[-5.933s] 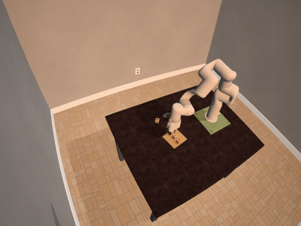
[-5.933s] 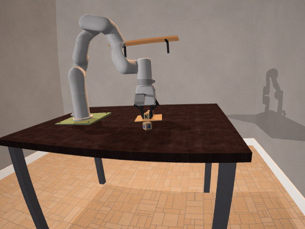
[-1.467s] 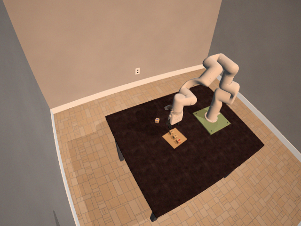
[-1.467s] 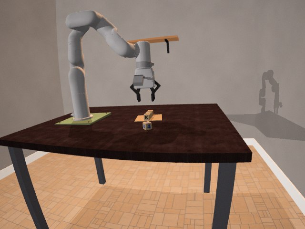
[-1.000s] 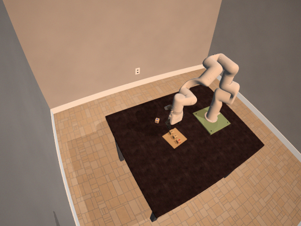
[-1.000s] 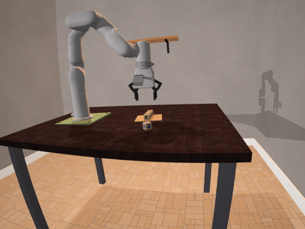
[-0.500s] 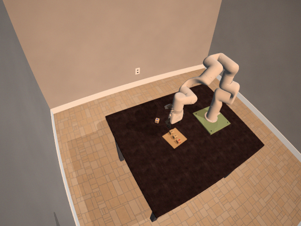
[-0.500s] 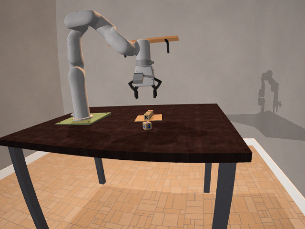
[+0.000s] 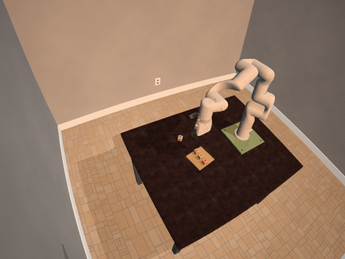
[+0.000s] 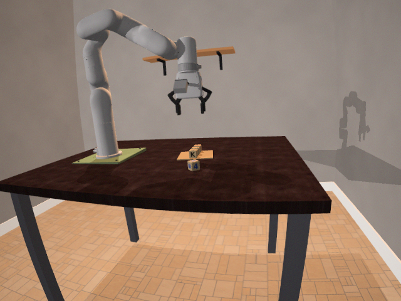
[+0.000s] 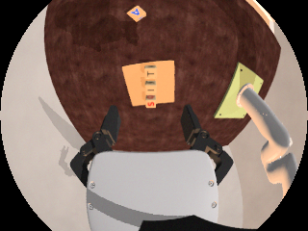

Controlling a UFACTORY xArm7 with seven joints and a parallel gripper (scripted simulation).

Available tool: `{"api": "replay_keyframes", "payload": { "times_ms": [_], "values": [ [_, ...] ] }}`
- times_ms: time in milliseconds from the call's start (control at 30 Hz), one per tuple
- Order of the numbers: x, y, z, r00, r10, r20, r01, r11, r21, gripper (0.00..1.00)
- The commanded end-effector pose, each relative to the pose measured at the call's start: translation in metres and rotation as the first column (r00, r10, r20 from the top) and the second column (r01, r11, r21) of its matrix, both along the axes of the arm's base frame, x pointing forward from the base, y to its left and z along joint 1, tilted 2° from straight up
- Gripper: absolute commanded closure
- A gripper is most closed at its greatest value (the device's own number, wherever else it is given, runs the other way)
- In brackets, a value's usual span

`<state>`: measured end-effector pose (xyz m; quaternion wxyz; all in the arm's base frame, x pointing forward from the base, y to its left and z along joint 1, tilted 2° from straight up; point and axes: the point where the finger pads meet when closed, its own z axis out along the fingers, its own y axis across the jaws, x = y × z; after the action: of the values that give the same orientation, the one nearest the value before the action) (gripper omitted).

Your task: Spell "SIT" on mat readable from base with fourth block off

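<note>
Obs.: my black two-fingered claw (image 9: 200, 135) (image 10: 190, 113) (image 11: 150, 113) is spread wide, nothing between its fingers, above the dark brown counter (image 9: 181, 181) (image 10: 161, 184) (image 11: 87, 72). Below, on the flat tan square mat (image 9: 193, 160) (image 10: 207, 154) (image 11: 166, 93), stand the pale wooden cube with the red S (image 9: 205, 161) (image 10: 197, 146) (image 11: 150, 103), the pale wooden cube with the dark I (image 9: 200, 156) (image 10: 195, 149) (image 11: 150, 89) and the pale wooden cube with the dark T (image 9: 196, 151) (image 10: 193, 153) (image 11: 150, 72), in a near-straight, closely spaced row. The order suits a reader at my green base plate (image 9: 228, 132) (image 10: 136, 152) (image 11: 227, 108): S to the left, T to the right. The wooden cube with blue characters (image 9: 180, 137) (image 10: 193, 165) (image 11: 137, 13) lies off the mat, presumably as the unneeded spare. Judgement: word formed; keeping clear and still should suffice. The S cube sits near the mat's edge, so a nudge there could spoil it. View comparison: wrist gives the top letters and the spare's A; exterior instead gives side faces, a K on the T cube and a 4 on the spare, plus my height above the row, which top hardly conveys.
</note>
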<state>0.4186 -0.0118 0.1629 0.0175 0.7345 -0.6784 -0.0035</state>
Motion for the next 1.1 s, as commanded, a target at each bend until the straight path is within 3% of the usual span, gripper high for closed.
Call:
{"api": "replay_keyframes", "payload": {
  "times_ms": [0,1067],
  "values": [
    [0.0011,0.0005,0.0128,1.0,0.0,0.003,0.0,1.0,0.0,0.0],
    [0.0013,0.0006,0.0177,1.0,0.0,0.003,0.0,1.0,0.0,0.0]
  ]
}}
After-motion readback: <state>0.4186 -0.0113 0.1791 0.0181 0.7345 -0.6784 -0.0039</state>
